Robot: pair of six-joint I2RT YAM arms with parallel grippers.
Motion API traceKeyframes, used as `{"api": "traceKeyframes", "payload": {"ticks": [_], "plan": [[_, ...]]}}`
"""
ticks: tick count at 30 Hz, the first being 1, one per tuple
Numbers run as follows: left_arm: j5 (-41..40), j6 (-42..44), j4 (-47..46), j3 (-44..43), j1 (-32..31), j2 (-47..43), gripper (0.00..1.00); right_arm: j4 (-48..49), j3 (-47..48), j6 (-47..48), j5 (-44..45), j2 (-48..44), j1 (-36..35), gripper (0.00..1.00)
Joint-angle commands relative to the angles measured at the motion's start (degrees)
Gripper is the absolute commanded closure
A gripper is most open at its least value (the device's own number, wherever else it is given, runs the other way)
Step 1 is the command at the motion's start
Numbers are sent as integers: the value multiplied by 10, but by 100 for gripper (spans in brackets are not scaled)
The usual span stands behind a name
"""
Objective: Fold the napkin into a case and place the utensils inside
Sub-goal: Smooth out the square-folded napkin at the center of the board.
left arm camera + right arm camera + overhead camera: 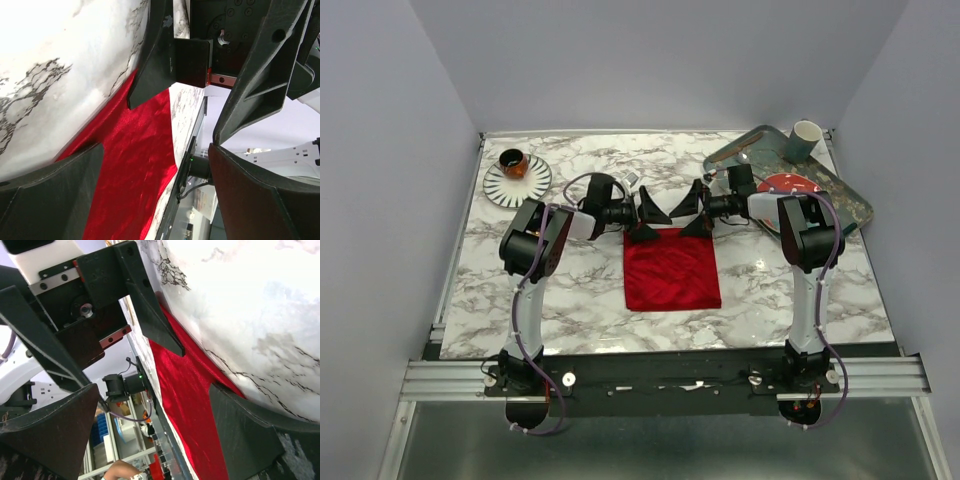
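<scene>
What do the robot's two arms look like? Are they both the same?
Yes, they match. The left arm and right arm have white tubes, chunky black joints and thin purple cables looping alongside. Each ends in black, pointed, triangle-shaped jaws.

I read the napkin (671,270) as red cloth with a satin sheen. The table (570,300) top appears smooth, glossy and marble-patterned. The left gripper (653,224) fingers (50,200) appear to be matt black plastic.

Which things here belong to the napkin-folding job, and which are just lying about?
Job: plain red cloth napkin; left tool, right tool, both open.
Lying about: striped round saucer; dark cup; grey-green rectangular tray; red round plate; pale green cup.
</scene>
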State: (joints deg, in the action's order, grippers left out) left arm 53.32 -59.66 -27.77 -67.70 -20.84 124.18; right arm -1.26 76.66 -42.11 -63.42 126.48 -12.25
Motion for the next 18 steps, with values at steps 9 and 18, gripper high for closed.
{"api": "traceKeyframes", "payload": {"ticks": [9,18], "plan": [[26,34,14,63,55,11,1,-24,-13,33,22,29,15,0],[30,40,14,75,70,0,1,-60,-3,66,30,27,21,0]]}}
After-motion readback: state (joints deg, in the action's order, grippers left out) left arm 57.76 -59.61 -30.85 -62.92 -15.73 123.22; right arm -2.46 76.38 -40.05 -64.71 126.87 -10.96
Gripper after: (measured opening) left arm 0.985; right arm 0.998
